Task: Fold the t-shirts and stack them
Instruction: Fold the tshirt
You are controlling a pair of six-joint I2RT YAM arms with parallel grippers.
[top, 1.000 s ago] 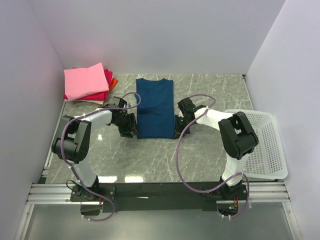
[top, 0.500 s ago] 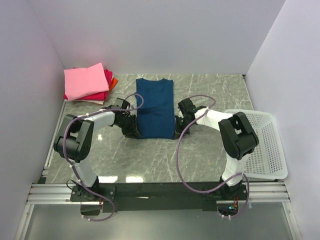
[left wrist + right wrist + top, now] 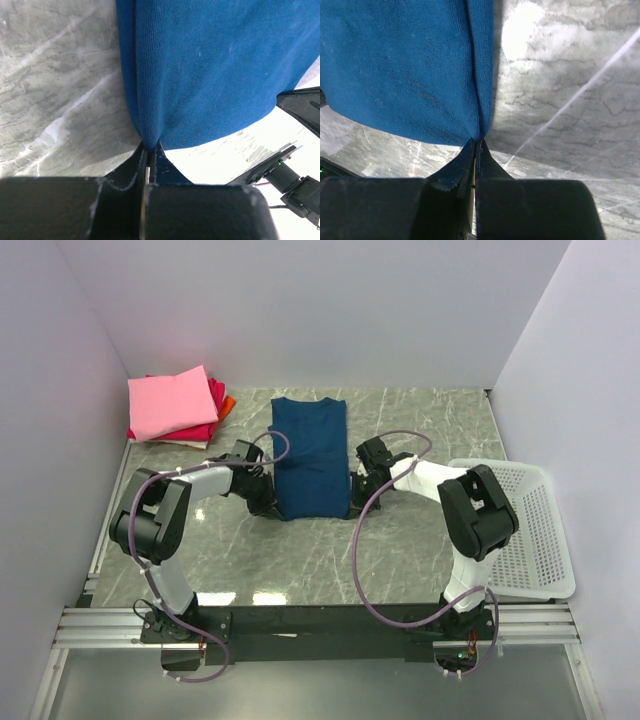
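Observation:
The dark blue t-shirt lies folded into a long strip on the marble table, collar at the far end; its print is hidden. My left gripper is shut on the shirt's near left corner. My right gripper is shut on the near right corner. Both corners are still down at the table top. The pink t-shirt tops a folded stack at the far left, with the magenta-red and orange ones under it.
A white plastic mesh basket stands at the right edge of the table. White walls close in the left, back and right sides. The marble tabletop stretches between the shirt and the arm bases.
The left gripper has slid right and slightly nearer along the shirt's near left corner, bunching the hem inward. The right gripper has barely moved.

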